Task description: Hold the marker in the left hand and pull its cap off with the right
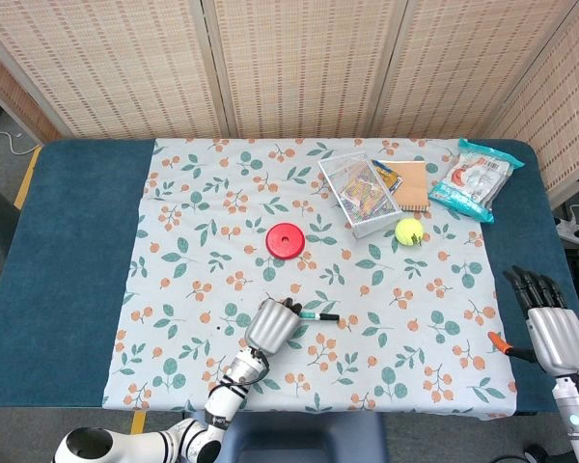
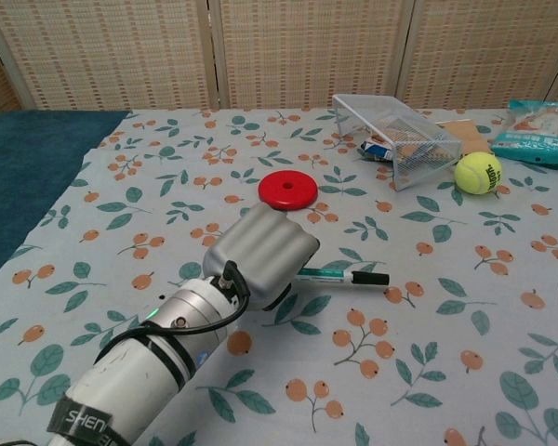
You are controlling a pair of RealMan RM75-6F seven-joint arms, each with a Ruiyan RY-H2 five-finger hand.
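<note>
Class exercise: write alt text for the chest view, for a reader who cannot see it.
A robot's left hand covers one end of a green marker on a floral tablecloth; its black cap points right. Behind lie a red disc, a clear tilted basket and a tennis ball.
</note>
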